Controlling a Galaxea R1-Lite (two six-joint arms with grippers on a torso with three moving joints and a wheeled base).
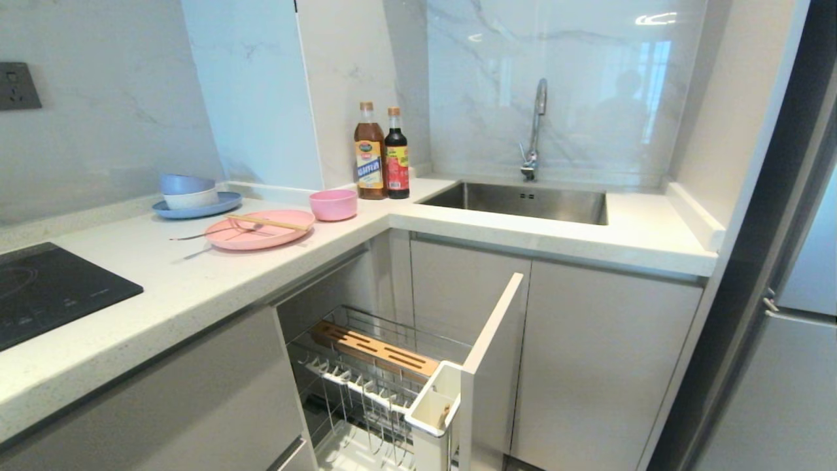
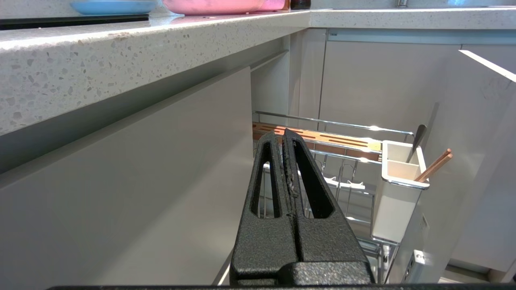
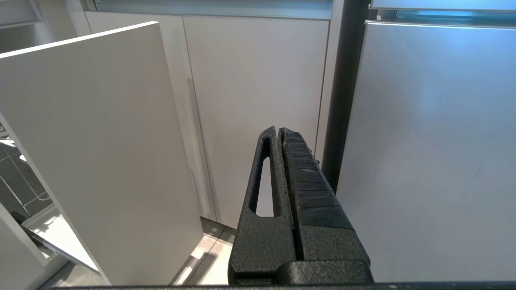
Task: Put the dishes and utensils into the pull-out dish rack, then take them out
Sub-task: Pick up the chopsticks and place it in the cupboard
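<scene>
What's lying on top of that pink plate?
Wooden chopsticks lie across the pink plate; a silver fork rests beside them, handle poking past the rim. Only the strip of plate beneath them is hidden.

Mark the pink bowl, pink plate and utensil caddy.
pink bowl [image 1: 333,206], head view, front of its outer wall.
pink plate [image 1: 252,239], head view, bare near surface.
utensil caddy [image 2: 393,203], left wrist view, its side wall.
</scene>
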